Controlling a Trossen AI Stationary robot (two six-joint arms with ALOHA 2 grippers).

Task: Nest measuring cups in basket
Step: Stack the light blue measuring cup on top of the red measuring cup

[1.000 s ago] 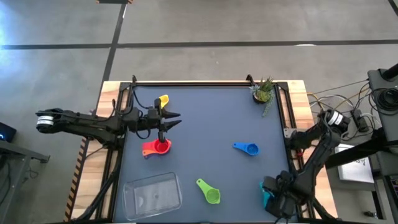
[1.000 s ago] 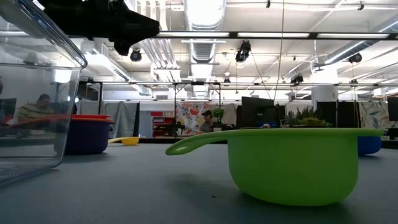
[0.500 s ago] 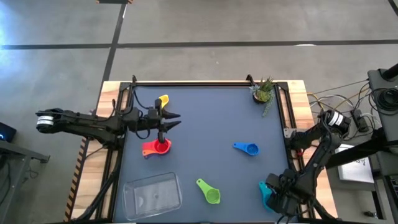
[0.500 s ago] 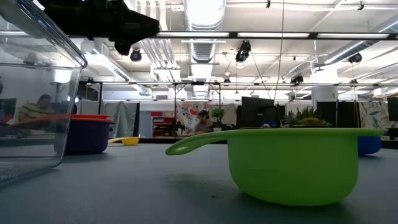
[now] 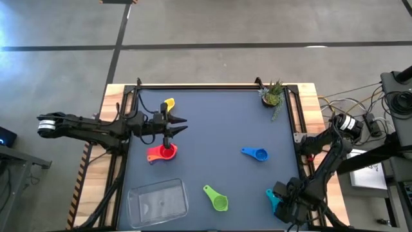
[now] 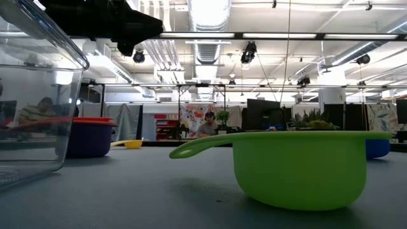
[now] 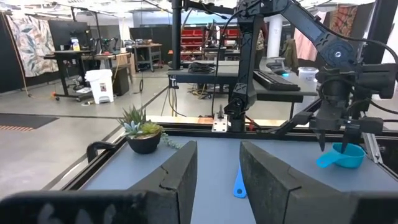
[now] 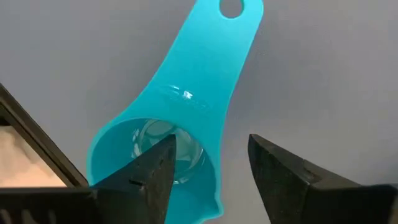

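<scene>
Right gripper (image 8: 208,180) over teal cup (image 8: 180,124) at worktop's near right corner, fingers spread, one seemingly inside bowl. Pinch wall squarely, lift straight. Basket (image 5: 158,200) well apart, near left. Left gripper (image 5: 170,132) parted above red cup (image 5: 162,153).

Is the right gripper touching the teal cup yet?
Cannot tell. In the right wrist view the right gripper straddles the teal cup's rim, one finger overlapping the bowl, but no view plainly shows contact or gap.
</scene>
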